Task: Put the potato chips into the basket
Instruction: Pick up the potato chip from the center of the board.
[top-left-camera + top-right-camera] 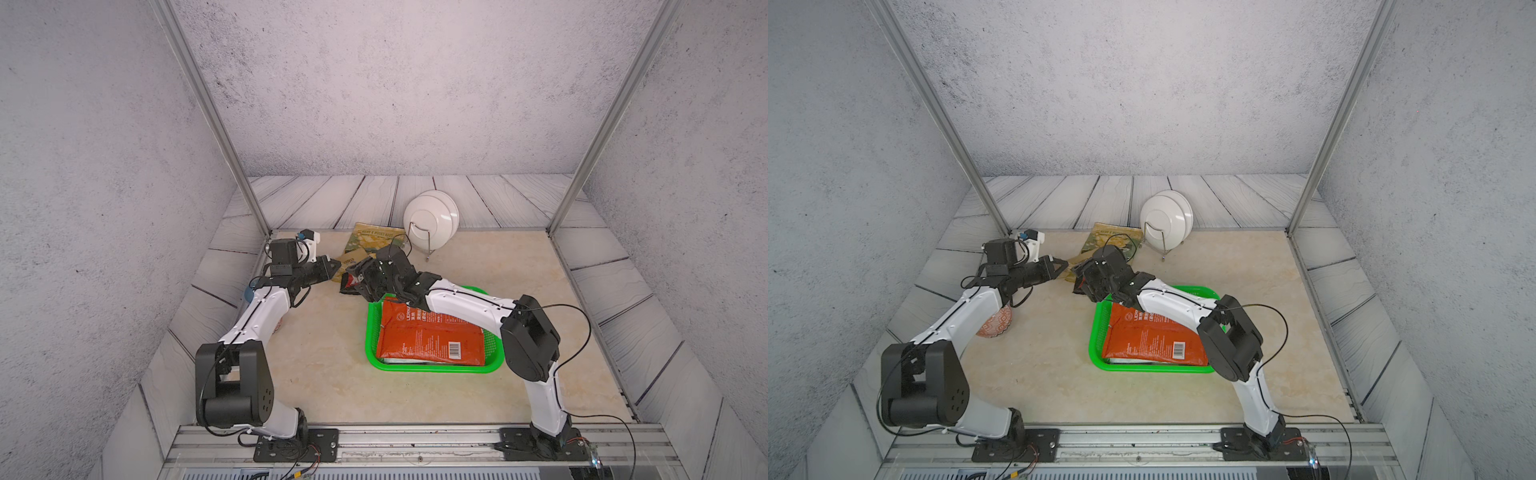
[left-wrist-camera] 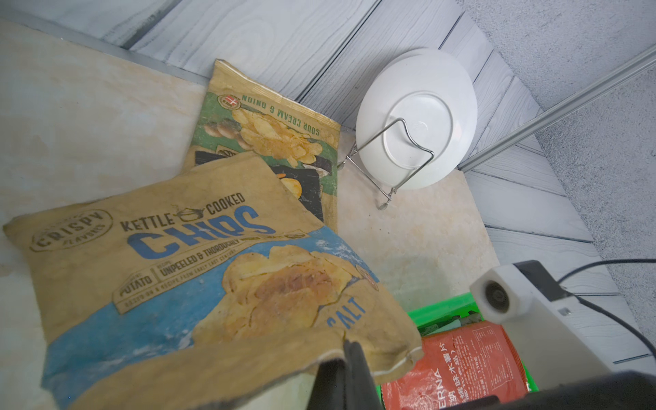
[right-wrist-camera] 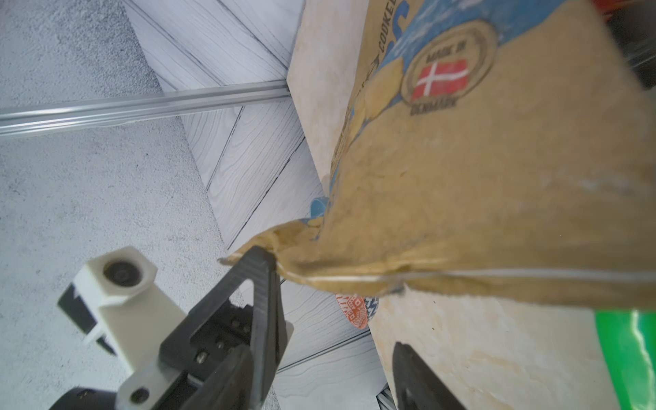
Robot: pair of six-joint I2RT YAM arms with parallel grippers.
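The left hand (image 3: pixel 264 257) clamps one corner of the tan crinkly chips bag (image 2: pixel 198 255) near the green perforated basket (image 1: pixel 432 368). The right hand (image 1: pixel 360 279) is open right beside it. Held by so little, the bag may slip out.

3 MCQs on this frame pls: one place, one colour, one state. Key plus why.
1. Where is the orange bag? A) against the back wall B) in the green basket C) in mid-air
2. Colour of the plates? A) blue B) black C) white
3. The left end effector is A) shut on the tan CHIPS bag B) open, empty C) out of view
Key: 1B, its rim surrounds the bag in both top views; 2C, white in the left wrist view; 3A, it pinches the bag's corner in the right wrist view.
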